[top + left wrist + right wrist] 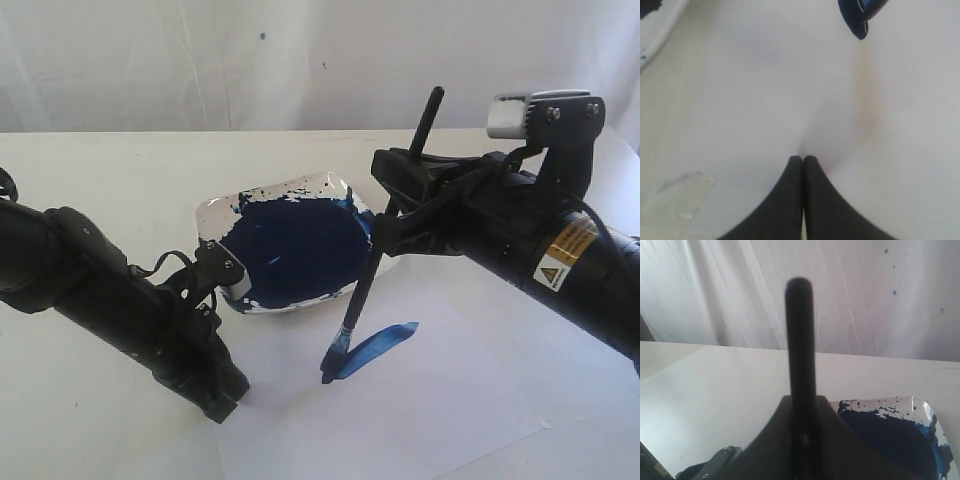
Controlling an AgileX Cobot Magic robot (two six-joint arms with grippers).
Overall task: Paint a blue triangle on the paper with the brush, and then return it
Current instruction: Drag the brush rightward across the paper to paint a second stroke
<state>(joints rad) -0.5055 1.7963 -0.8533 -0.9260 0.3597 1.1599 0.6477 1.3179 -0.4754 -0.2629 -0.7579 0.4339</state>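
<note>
My right gripper (386,217) is shut on the black-handled brush (362,290), which stands steeply, bristles down on the white paper (440,420). One medium-blue stroke (382,344) runs from the bristle tip toward the right; no full triangle outline shows. In the right wrist view the handle (800,335) rises from between the closed fingers of the right gripper (802,407). My left gripper (226,402) is shut and empty, tip down on the paper's left part. In the left wrist view the left gripper (803,159) rests on the sheet (765,90), with the brush's paint-laden tip (859,22) ahead.
A white square dish (222,214) holding a dark navy paint pool (295,245) sits just behind the paper, between the two arms. Its rim (652,35) shows in the left wrist view. A piece of clear tape (685,192) is on the sheet near the left gripper.
</note>
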